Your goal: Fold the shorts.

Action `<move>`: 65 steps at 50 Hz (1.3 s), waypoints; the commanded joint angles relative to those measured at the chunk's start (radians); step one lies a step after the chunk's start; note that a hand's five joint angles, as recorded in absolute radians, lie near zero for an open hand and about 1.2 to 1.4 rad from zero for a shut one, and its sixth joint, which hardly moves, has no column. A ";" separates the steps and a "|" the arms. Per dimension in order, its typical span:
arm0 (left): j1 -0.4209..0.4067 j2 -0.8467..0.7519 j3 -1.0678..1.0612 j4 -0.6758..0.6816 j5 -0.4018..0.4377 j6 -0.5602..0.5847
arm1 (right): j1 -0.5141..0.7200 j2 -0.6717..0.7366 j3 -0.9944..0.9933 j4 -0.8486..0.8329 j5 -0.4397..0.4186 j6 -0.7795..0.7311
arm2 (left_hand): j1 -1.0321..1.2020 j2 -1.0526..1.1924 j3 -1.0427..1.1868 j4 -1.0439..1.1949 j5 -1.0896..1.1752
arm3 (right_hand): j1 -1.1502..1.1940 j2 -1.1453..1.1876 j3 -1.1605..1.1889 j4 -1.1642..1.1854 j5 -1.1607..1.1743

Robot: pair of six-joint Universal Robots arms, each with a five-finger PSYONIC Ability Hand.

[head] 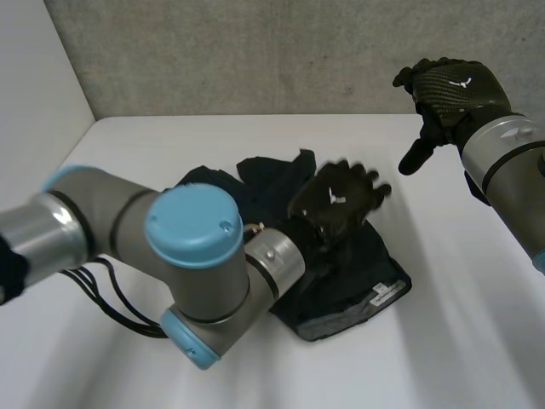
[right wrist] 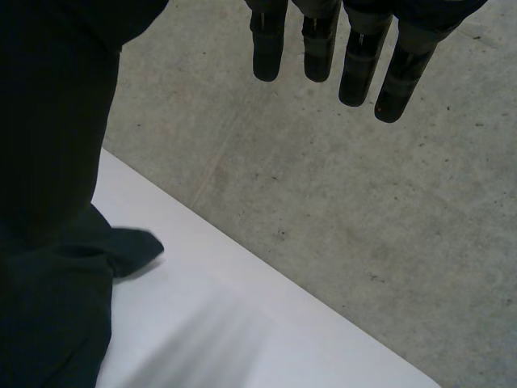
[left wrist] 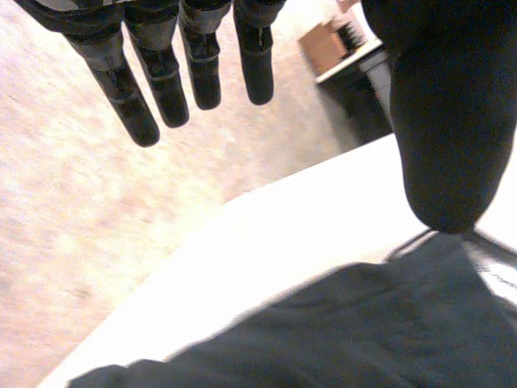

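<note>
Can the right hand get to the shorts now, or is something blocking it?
Probably yes. The right hand is raised and open beside the shorts, with only bare table between them. The left hand is over the shorts' middle, so the edge with the white label looks freest.

Two-armed robot in grey, blue and black.
The left arm [head: 102, 226] has a round light-blue cap [head: 192, 223] at eight o'clock from the left hand [head: 341, 198]; it and the right hand [head: 451, 85] have black backs, small white marks, silver cuffs.
</note>
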 commanded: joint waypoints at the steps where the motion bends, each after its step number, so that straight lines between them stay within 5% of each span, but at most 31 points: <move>1: 0.062 0.172 -0.005 -0.006 -0.253 0.071 | 0.002 0.002 -0.011 0.007 -0.003 0.002 | -0.110 -0.104 -0.107 -0.098 -0.087 | -0.032 -0.054 -0.043 -0.065 -0.071; 14: 0.204 0.390 -0.103 -0.109 -0.288 0.008 | 0.045 0.017 -0.006 0.163 -0.090 0.000 | -0.130 -0.124 -0.127 -0.119 -0.108 | -0.032 -0.054 -0.043 -0.065 -0.071; 20: 0.333 0.378 -0.120 -0.174 -0.275 0.005 | 0.151 0.083 -0.008 0.205 -0.090 0.202 | -0.118 -0.113 -0.116 -0.107 -0.096 | -0.032 -0.054 -0.043 -0.065 -0.071; 26: 0.500 0.217 -0.088 -0.186 -0.140 0.014 | 0.200 0.149 -0.029 0.202 -0.101 0.386 | -0.113 -0.107 -0.110 -0.101 -0.090 | -0.032 -0.054 -0.043 -0.065 -0.071; 32: 0.586 0.048 -0.015 -0.258 -0.037 0.075 | 0.296 0.304 -0.143 0.211 -0.055 0.428 | -0.110 -0.104 -0.107 -0.098 -0.087 | -0.032 -0.054 -0.043 -0.065 -0.071; 39: 0.617 -0.121 0.068 -0.290 -0.049 0.227 | 0.370 0.469 -0.273 0.211 0.086 0.426 | -0.115 -0.110 -0.113 -0.104 -0.093 | -0.032 -0.054 -0.043 -0.065 -0.071; 47: 0.629 -0.199 0.107 -0.283 -0.064 0.243 | 0.398 0.612 -0.394 0.200 0.198 0.387 | 0.051 0.057 0.054 0.063 0.074 | -0.032 -0.054 -0.043 -0.065 -0.071; 51: 0.622 -0.216 0.124 -0.283 -0.063 0.248 | 0.401 0.664 -0.442 0.203 0.223 0.319 | 0.371 0.377 0.373 0.382 0.393 | 0.558 0.536 0.547 0.525 0.519; 52: 0.620 -0.218 0.128 -0.283 -0.063 0.246 | 0.402 0.672 -0.453 0.203 0.220 0.298 | 0.497 0.503 0.500 0.508 0.519 | 0.905 0.884 0.894 0.873 0.866; 54: 0.617 -0.216 0.143 -0.278 -0.070 0.243 | 0.401 0.677 -0.462 0.203 0.214 0.282 | 0.841 0.846 0.843 0.852 0.863 | 1.188 1.167 1.177 1.156 1.149; 56: 0.614 -0.211 0.151 -0.270 -0.081 0.237 | 0.401 0.674 -0.474 0.196 0.192 0.258 | 1.034 1.040 1.037 1.046 1.056 | 1.190 1.168 1.178 1.157 1.150; 65: 0.557 -0.014 0.098 -0.255 -0.133 0.223 | 0.370 0.511 -0.497 0.189 0.114 -0.003 | 1.035 1.041 1.038 1.047 1.057 | 1.190 1.168 1.178 1.157 1.150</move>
